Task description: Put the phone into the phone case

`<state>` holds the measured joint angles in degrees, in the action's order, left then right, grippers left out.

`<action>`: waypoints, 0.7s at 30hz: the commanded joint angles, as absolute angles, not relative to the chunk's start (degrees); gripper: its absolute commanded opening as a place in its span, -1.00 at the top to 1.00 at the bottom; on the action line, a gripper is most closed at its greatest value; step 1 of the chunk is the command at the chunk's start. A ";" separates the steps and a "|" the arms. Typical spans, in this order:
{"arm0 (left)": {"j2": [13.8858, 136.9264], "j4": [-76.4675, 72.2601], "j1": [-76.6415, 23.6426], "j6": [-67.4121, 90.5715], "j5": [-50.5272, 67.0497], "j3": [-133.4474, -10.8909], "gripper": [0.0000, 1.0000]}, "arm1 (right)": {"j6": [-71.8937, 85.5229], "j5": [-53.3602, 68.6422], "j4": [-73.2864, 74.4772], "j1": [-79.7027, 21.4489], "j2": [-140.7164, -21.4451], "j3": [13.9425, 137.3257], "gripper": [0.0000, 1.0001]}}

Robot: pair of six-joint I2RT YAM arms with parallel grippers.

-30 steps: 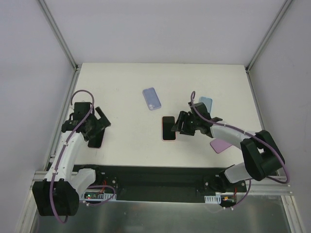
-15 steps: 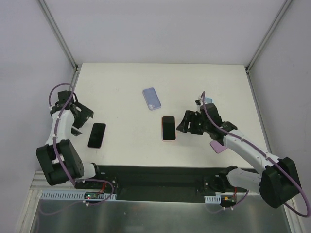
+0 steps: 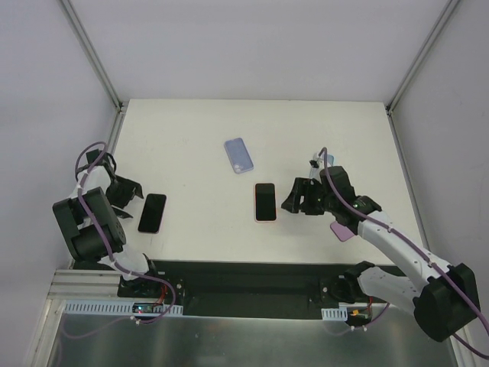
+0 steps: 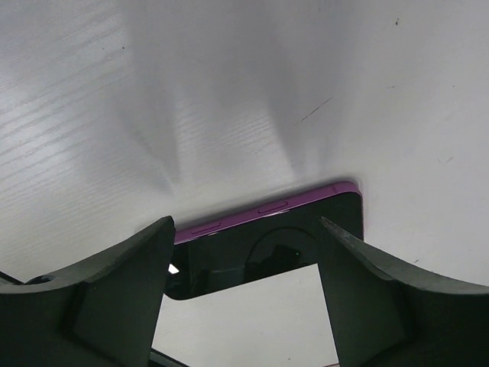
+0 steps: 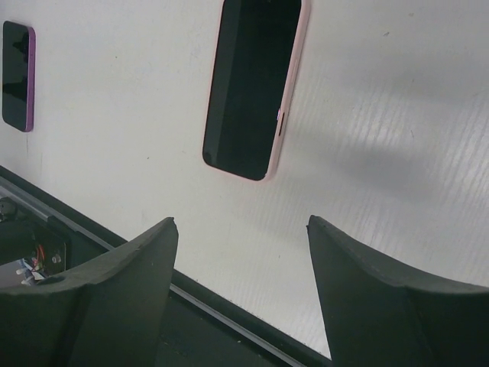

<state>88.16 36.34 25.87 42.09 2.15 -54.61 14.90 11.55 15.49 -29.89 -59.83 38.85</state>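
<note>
A black phone with a pink rim (image 3: 265, 202) lies face up at the table's middle; the right wrist view shows it (image 5: 252, 84) ahead of the fingers. My right gripper (image 3: 295, 197) (image 5: 241, 222) is open and empty, just right of it, not touching. A black phone with a purple rim (image 3: 152, 212) (image 4: 267, 245) lies near the left. My left gripper (image 3: 128, 191) (image 4: 244, 225) is open beside it, left of it. A lavender phone case (image 3: 239, 155) lies farther back.
A pink case (image 3: 344, 231) lies partly under my right arm, and a light blue case (image 3: 327, 158) peeks out behind it. The table's dark front edge (image 5: 114, 252) runs just below my right fingers. The purple-rimmed phone also shows in the right wrist view (image 5: 17, 75).
My left gripper has come down beside the purple-rimmed phone and shifted a little left. My right gripper has drawn back a little to the right of the pink-rimmed phone.
</note>
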 commanded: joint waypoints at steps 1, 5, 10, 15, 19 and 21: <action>90.87 37.09 25.93 43.95 2.02 -57.39 -0.30 | 13.62 11.34 17.49 -30.06 -57.04 39.81 -0.42; 94.21 37.09 25.93 43.77 2.02 -59.15 0.18 | 13.62 10.46 18.81 -30.06 -55.90 40.78 -0.42; 97.38 37.00 25.84 42.19 6.67 -60.55 0.43 | 13.89 10.11 20.04 -29.97 -55.63 42.10 -0.42; 98.44 36.04 23.31 40.52 8.26 -59.42 0.44 | 14.24 10.02 20.39 -30.06 -56.34 42.36 -0.43; 100.45 35.16 18.64 40.17 11.67 -59.24 0.41 | 14.85 9.06 20.39 -29.97 -55.90 41.75 -0.42; 101.25 34.81 16.88 40.08 13.27 -59.15 0.41 | 15.03 9.05 20.48 -30.06 -55.37 41.31 -0.42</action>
